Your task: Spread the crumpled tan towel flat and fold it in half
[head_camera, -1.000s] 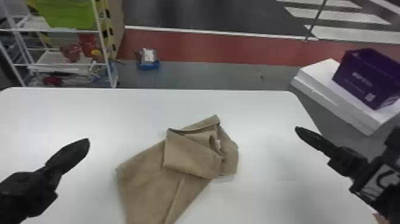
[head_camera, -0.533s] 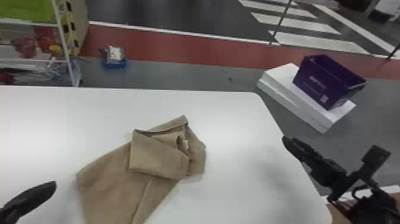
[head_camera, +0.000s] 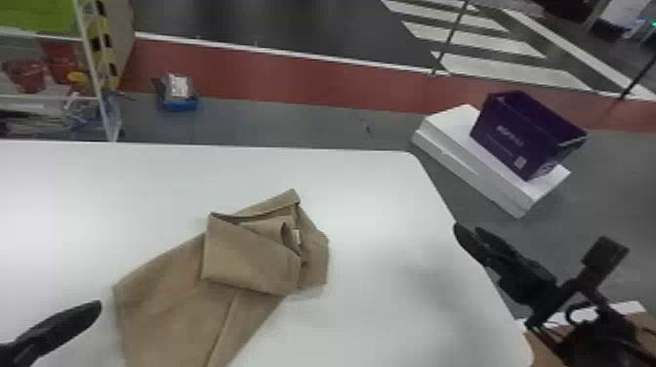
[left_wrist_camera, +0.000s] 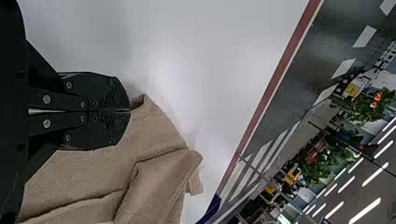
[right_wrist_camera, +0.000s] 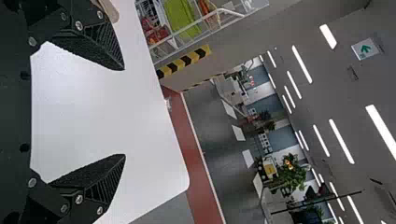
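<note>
Tan towel [head_camera: 251, 258]: best part the pressed-together left claw [left_wrist_camera: 130, 110] before pinching one layer; bring the spread right claw [right_wrist_camera: 124, 113] leftward.

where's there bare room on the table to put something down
On the white table: a strip between the tan towel and the far edge, and right of the towel toward the right edge. It's tighter near left, with the left claw beside the towel, and at the right edge by the right claw.

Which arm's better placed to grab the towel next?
Left, likely: the left gripper is shut but close to the towel. The right gripper is open but farther off, near the right edge of the table.
</note>
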Available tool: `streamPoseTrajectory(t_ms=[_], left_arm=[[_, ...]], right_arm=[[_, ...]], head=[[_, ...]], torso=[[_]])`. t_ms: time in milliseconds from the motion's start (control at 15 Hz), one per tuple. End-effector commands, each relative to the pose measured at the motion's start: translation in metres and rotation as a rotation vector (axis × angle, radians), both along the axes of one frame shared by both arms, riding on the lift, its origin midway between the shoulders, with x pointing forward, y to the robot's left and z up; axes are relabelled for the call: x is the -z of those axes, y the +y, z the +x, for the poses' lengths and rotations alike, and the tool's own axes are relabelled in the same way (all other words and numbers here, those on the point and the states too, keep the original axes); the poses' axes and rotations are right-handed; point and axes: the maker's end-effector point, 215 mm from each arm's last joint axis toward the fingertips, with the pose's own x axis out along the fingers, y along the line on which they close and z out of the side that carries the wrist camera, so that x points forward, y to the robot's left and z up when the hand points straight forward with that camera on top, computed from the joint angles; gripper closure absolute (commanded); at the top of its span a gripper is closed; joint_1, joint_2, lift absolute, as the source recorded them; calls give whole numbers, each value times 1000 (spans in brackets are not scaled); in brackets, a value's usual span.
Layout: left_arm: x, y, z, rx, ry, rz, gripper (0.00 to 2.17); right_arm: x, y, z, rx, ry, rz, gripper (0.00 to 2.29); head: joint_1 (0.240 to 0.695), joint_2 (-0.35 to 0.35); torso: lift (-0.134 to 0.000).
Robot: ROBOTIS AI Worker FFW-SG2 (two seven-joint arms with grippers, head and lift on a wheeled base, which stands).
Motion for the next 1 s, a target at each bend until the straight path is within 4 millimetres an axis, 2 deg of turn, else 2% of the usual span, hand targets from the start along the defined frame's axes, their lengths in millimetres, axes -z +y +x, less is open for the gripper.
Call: streamPoseTrajectory(t_ms=[0, 133, 333, 600, 667, 800, 933], left_arm=[[2, -18, 5, 28, 6, -25, 1214], [7, -31, 14, 44, 14, -34, 1214], [15, -38, 22, 49, 26, -3, 1214], [11, -26, 27, 32, 14, 9, 1214], [9, -24, 27, 30, 9, 7, 1072], [7, -21, 29, 28, 6, 7, 367], [4, -14, 33, 16, -2, 12, 262]], right_arm=[[0, 2, -1, -4, -2, -6, 262], [-1, 1, -3, -3, -5, -11, 262], [-3, 1, -6, 0, -14, -13, 262], [-7, -6, -10, 12, -23, -19, 262], [-7, -6, -10, 12, -23, -20, 262], [-7, -6, -10, 12, -23, -20, 262], [-6, -4, -9, 9, -22, -18, 262]], head=[[695, -322], [695, -336], [695, -350], [695, -350], [695, -350], [695, -350], [695, -350]], torso=[[-124], [-124], [-124], [-124], [-124], [-124], [-124]])
